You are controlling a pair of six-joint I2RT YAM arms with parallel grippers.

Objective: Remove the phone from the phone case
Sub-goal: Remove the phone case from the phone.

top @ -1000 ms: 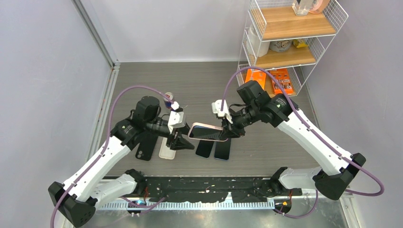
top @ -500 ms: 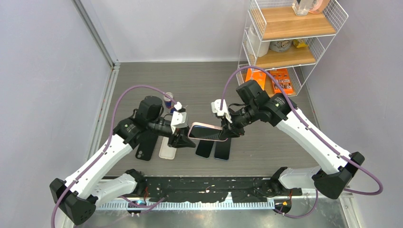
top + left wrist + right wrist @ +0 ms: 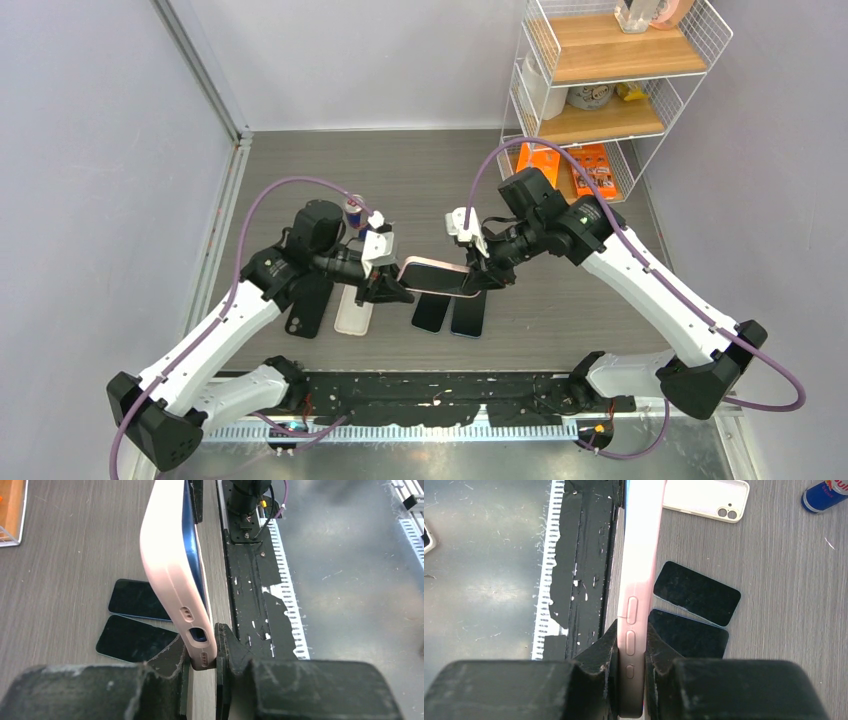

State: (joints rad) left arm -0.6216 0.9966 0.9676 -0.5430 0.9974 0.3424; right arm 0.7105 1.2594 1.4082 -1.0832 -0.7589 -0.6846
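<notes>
A pink phone case (image 3: 436, 277) with a blue phone in it hangs in the air between my two grippers, above the table. My left gripper (image 3: 393, 290) is shut on the case's left end, the end with the charging port (image 3: 199, 634). In the left wrist view the phone's blue edge (image 3: 196, 555) shows along the pink case (image 3: 167, 555), with the left gripper (image 3: 202, 655) at its end. My right gripper (image 3: 482, 272) is shut on the case's side. In the right wrist view the right gripper (image 3: 631, 650) clamps the case (image 3: 640, 555) at its buttons.
Two dark phones (image 3: 430, 313) (image 3: 468, 315) lie screen-up on the table under the held case. A white case (image 3: 352, 312) and a black case (image 3: 303, 318) lie to the left. A drink can (image 3: 354, 207) stands behind them. A wire shelf (image 3: 600, 80) stands at back right.
My left gripper has closed on the case's left end. The case and my right gripper have barely moved.
</notes>
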